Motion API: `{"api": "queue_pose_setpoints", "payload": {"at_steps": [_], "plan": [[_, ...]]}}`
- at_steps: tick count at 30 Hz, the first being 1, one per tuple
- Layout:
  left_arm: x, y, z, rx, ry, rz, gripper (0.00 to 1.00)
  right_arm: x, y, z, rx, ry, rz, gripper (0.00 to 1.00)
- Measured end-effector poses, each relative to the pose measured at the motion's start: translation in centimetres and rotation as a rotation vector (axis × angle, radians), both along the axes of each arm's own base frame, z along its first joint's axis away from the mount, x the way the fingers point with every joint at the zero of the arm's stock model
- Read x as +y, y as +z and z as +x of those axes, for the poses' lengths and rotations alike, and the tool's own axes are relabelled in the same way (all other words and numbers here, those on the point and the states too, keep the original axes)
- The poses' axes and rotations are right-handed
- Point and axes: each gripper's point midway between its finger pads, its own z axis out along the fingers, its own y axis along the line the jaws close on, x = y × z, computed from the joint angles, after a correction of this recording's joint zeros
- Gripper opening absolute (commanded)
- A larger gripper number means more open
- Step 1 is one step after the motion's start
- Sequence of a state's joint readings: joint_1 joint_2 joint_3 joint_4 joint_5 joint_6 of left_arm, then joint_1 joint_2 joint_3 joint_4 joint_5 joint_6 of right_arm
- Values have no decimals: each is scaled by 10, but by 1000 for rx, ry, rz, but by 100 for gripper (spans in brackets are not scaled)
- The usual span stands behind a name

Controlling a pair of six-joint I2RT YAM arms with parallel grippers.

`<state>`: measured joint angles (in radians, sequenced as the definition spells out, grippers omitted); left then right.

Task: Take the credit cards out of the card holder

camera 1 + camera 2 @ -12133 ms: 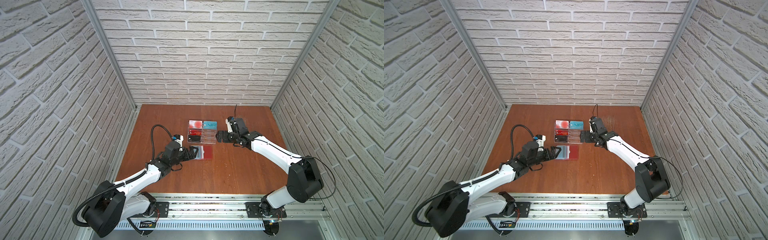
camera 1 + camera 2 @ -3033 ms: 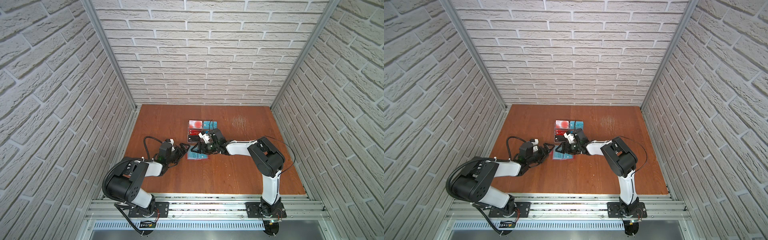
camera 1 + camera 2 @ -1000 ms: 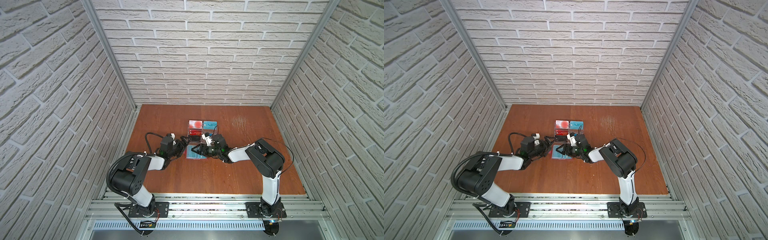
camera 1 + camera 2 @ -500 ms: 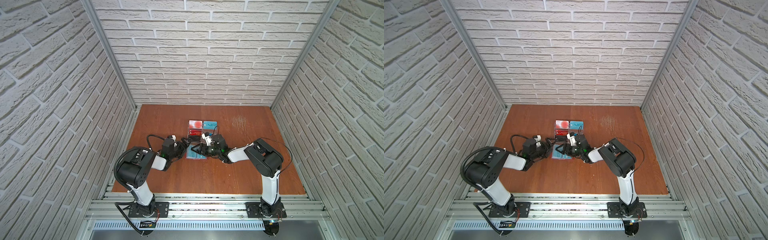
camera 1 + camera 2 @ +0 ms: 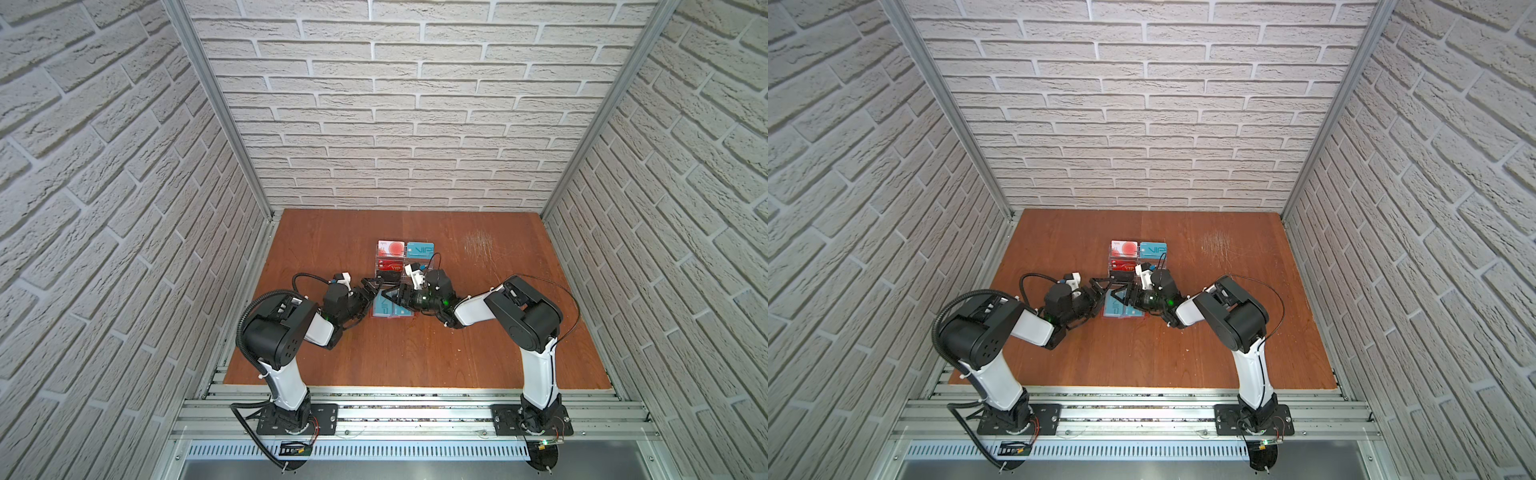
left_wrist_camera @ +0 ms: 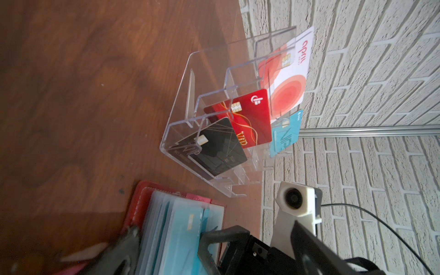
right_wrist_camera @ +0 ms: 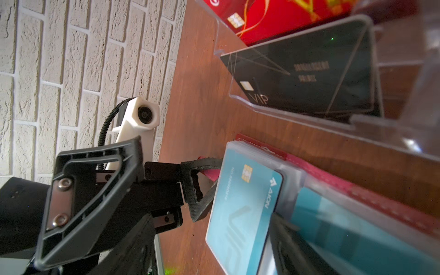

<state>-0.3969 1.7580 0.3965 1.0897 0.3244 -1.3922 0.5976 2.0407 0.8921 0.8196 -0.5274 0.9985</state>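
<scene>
Gaping wide, left pincer (image 5: 372, 292) sits at the card holder's (image 5: 390, 313) left end, one ribbed fingertip (image 7: 188, 190) at the edge of a glossy teal card (image 7: 240, 209) poking from a clear sleeve (image 7: 292, 176). Right pincer (image 5: 394, 296), jaws apart, presses one finger (image 6: 209, 238) on the pages (image 6: 166, 214). Red stitched cover (image 6: 140, 202) flat on wooden tabletop (image 5: 415, 353).

Mid-frame in a top view, on the brown wooden table (image 5: 415, 353): red leather-like card holder (image 5: 388, 311) lying open, teal plastic credit card (image 7: 240, 209) half in its sleeve; just above, clear acrylic tiered stand (image 5: 404, 261)
</scene>
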Motion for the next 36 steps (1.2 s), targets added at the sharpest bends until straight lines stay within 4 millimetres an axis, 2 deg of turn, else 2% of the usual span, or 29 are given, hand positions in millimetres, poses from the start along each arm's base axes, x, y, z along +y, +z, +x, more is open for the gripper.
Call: {"api": "queue_pose_setpoints", "payload": {"at_steps": [10,36], "plan": [[-2,0,-8,-16,20,-3,98,0,2,4,-11,-21,23,76],[-6,0,-9,-30,36,-38,98,-5,1,-15,-50,2,38,76]]}}
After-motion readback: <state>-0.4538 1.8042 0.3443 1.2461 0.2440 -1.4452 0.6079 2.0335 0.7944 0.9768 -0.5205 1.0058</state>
